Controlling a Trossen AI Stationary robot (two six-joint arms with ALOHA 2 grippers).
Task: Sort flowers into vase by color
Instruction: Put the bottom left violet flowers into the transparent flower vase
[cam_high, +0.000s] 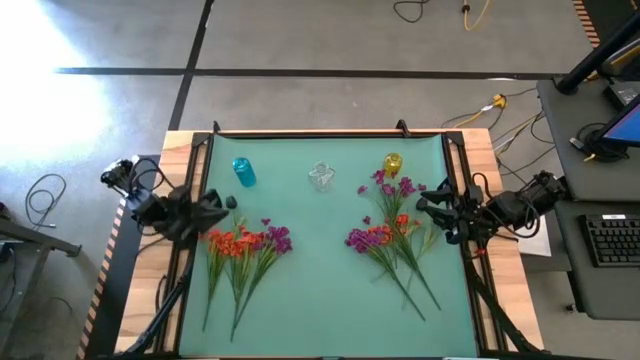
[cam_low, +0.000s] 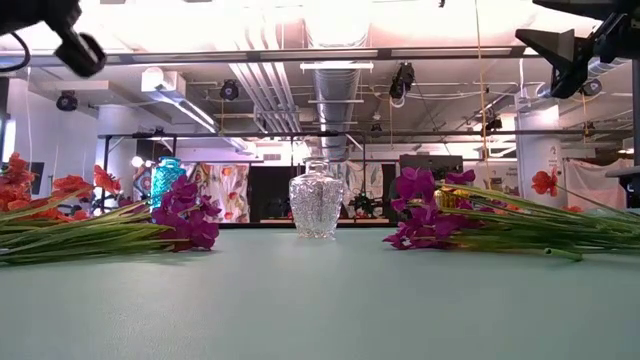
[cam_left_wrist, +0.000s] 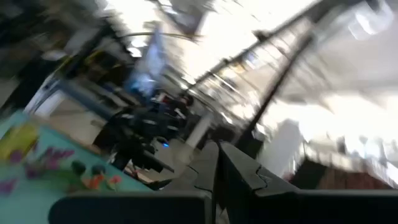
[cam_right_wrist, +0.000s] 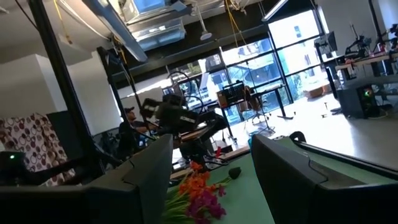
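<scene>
Two piles of long green-stemmed flowers lie flat on the green mat. The left pile has orange-red and magenta heads, and so does the right pile. A small dark bud shows beside the left pile in the right wrist view. A blue vase, a clear glass vase and a yellow vase stand upright along the far side. My left gripper hovers shut, raised above the left pile's heads. My right gripper hovers open, raised by the right pile's heads.
The mat's middle between the two piles is bare. Black rails frame the mat on both sides. A desk with a keyboard and cables stands off the table's right side. A person shows in the room beyond.
</scene>
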